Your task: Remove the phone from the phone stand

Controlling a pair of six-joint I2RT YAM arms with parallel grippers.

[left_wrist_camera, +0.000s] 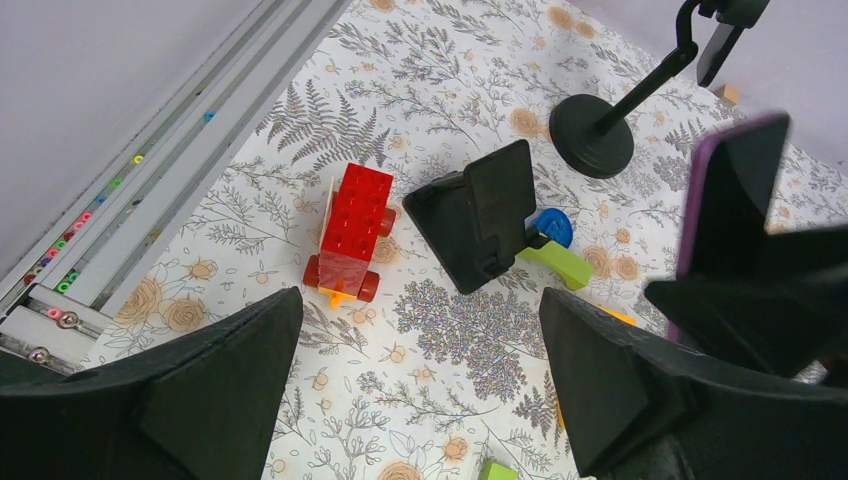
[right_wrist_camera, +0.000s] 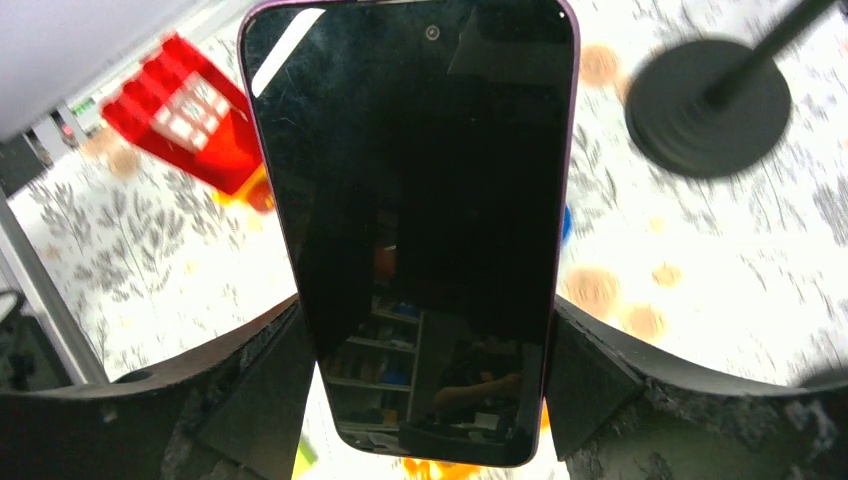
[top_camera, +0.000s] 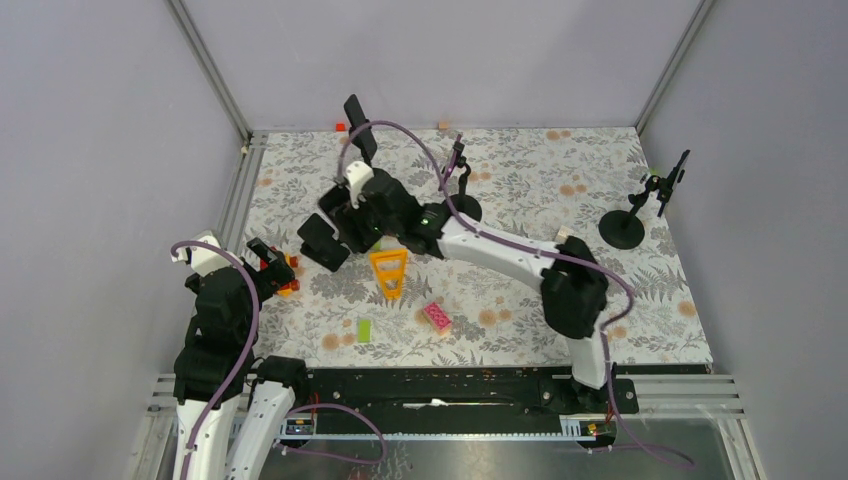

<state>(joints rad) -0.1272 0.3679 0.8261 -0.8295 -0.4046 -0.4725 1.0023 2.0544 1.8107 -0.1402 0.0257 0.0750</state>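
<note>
You have the phone (right_wrist_camera: 420,230) pinched by its lower edges between the right jaws and held in the air, apart from the black phone stand (top_camera: 323,241) on the table (top_camera: 560,170), while your left jaws hang spread wide near a red brick toy (left_wrist_camera: 350,235).

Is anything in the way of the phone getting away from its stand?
Nothing visible is. The right end effector grips the phone by its sides. The phone is up in the air, apart from the stand, and nothing sits between them.
</note>
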